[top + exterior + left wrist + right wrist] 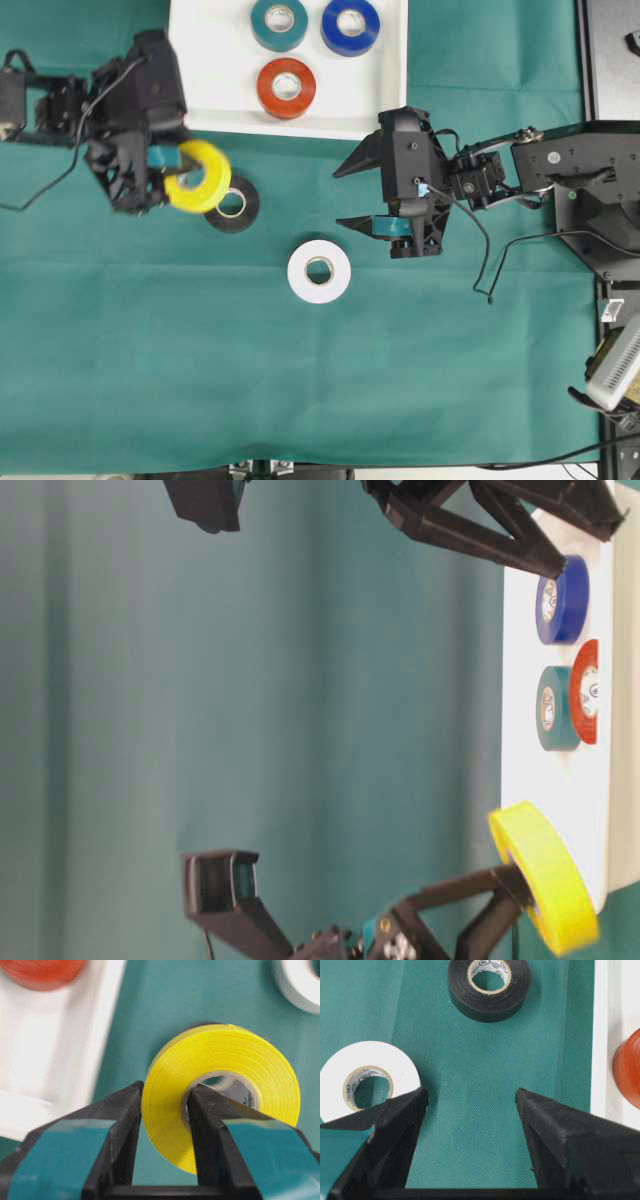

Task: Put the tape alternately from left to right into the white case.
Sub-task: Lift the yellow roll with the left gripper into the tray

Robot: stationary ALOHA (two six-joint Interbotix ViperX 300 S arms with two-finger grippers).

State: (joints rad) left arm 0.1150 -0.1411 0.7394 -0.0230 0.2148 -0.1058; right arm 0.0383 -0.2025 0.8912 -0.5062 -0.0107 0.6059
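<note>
My left gripper (185, 165) is shut on a yellow tape roll (200, 176), one finger through its core and one outside its wall (165, 1105). It holds the roll above the cloth, just below the white case's (215, 90) lower left corner, over a black roll (233, 205). In the case lie a teal roll (279, 23), a blue roll (350, 25) and a red roll (286, 87). A white roll (319, 271) lies on the cloth. My right gripper (345, 197) stands open above bare cloth (470, 1097), right of the white roll (367, 1082).
Green cloth covers the table (450, 380). Black equipment and cables (590, 200) sit at the right edge. The case's rim (599, 1035) runs along the right of the right wrist view, with the red roll (627, 1072) behind it.
</note>
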